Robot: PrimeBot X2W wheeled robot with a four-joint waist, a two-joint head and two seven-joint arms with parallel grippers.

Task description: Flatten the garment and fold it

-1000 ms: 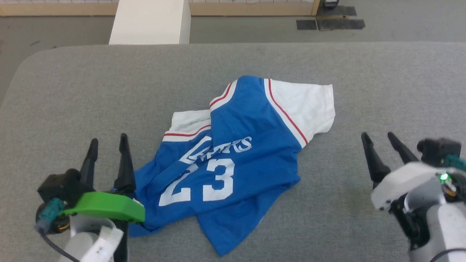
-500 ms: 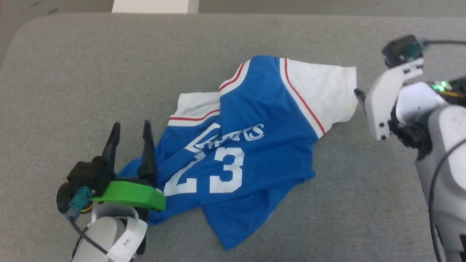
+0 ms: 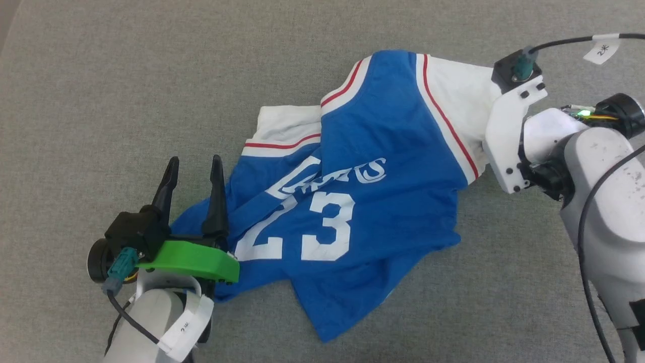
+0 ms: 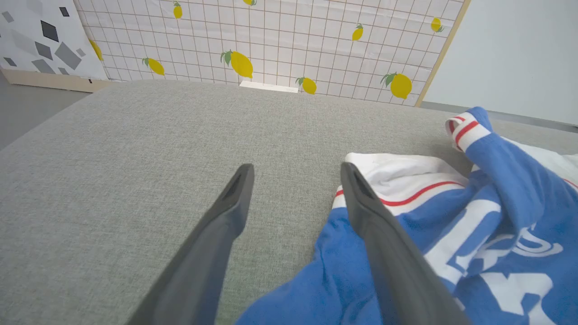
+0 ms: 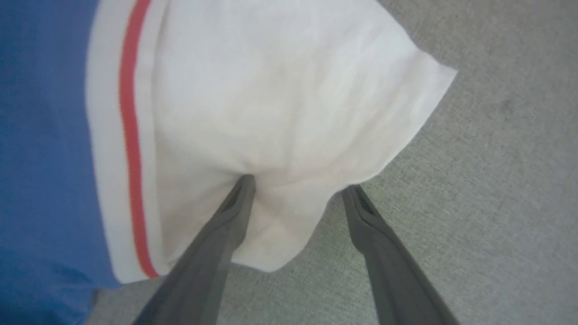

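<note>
Grey fabric surface (image 3: 101, 101), crumpled blue shirt (image 3: 383, 151) lying at its centre (number 23 facing up), left gripper (image 3: 194, 161) open and empty at the shirt's left edge, right gripper (image 5: 299, 183) open over the white sleeve (image 5: 280, 90) edge, nothing clamped.

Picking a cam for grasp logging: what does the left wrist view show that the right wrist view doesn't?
Left wrist, not right wrist: the lemon-print wall, the garment bunched, with its white lettering, and the left claw open, one finger over the blue edge.
Right wrist, not left wrist: the right claw open, one finger over the white sleeve, the other over bare surface.
Both: blue cloth, white cloth with a red stripe, and the grey surface.
</note>
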